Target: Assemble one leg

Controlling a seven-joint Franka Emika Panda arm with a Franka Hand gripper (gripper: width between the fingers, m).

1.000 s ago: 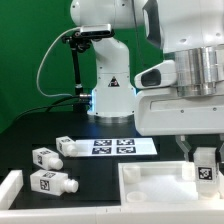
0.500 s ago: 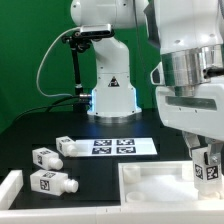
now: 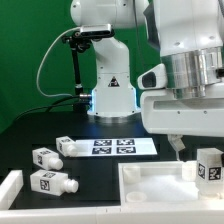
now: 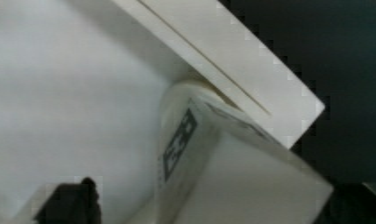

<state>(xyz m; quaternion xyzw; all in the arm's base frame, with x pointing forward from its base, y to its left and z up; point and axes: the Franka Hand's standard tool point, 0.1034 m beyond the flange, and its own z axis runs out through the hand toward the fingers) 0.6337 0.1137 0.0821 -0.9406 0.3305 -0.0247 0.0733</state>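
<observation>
My gripper (image 3: 207,158) is at the exterior view's right, open around a leg (image 3: 210,166), a stubby white peg with a square tag. The leg stands upright on the right part of the large white panel (image 3: 150,183). In the wrist view this leg (image 4: 211,165) fills the middle between my dark fingers (image 4: 68,203), with the panel's rim (image 4: 220,55) behind it. Three more legs lie on the dark table at the exterior view's left: one (image 3: 44,157), one (image 3: 52,184) and one (image 3: 68,146).
The marker board (image 3: 118,146) lies flat behind the panel, in front of the robot base (image 3: 110,95). A white raised rim (image 3: 10,185) runs along the front left corner. A black cable hangs at the back left.
The wrist has turned and the leg between my fingers has shifted slightly toward the exterior view's right. The loose legs and the panel have not moved.
</observation>
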